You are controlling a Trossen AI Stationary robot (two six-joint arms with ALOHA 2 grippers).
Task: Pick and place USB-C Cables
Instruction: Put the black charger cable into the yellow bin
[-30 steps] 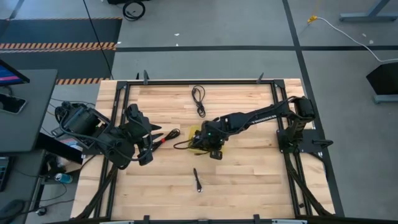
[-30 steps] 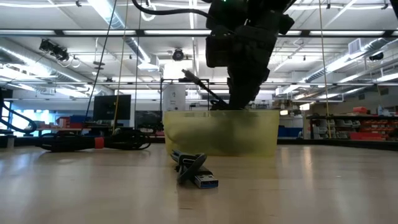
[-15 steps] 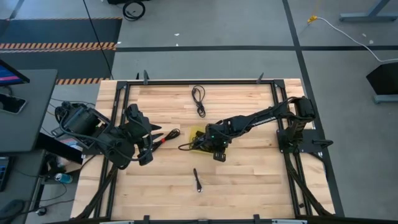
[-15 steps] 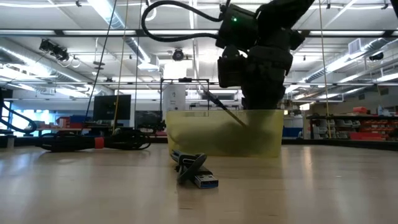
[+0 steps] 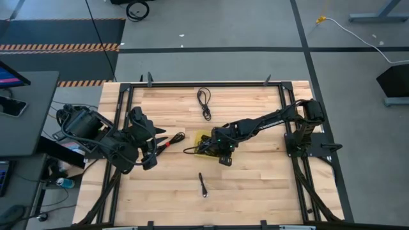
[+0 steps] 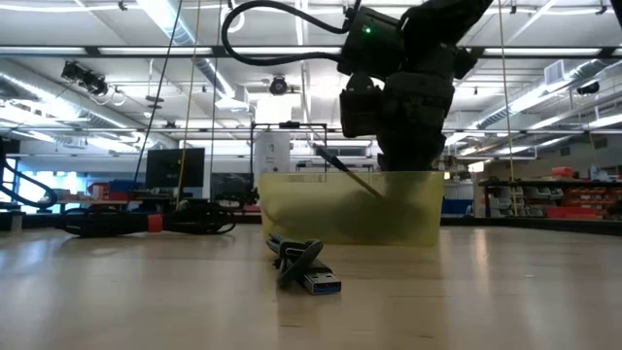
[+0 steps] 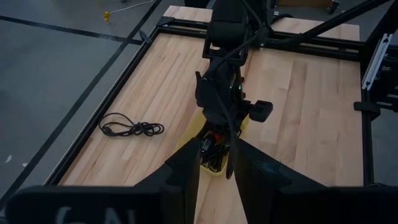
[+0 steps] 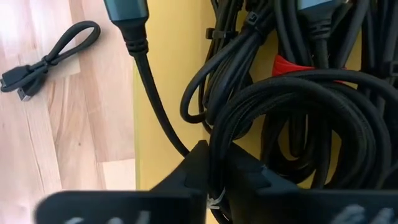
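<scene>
Right now the right hand [image 5: 214,144] is down in the yellow bin [image 6: 346,207] at the middle of the worktop [image 5: 255,179], its fingers close together around a strand of the coiled cable [image 8: 292,118] it has carried there; whether they have begun to let go I cannot tell. In the right wrist view that bundle lies on top of several other black cords already piled in the bin, one with a red tie [image 8: 292,64], so a good share of the job looks done. One cord's end [image 8: 127,15] sticks up above the bin's rim. Further out, the left hand [image 5: 155,145] waits near the left side of the worktop, its fingers set narrowly apart and empty, high above the board; a cable with a red tie lies on the wood between that hand and the bin. Still loose are a short folded cable [image 5: 202,184] toward the near edge, seen close in the low view, and a longer looped cable [image 5: 204,102] toward the far edge. By my judgement, three cables remain to be binned once this one is let go.
</scene>
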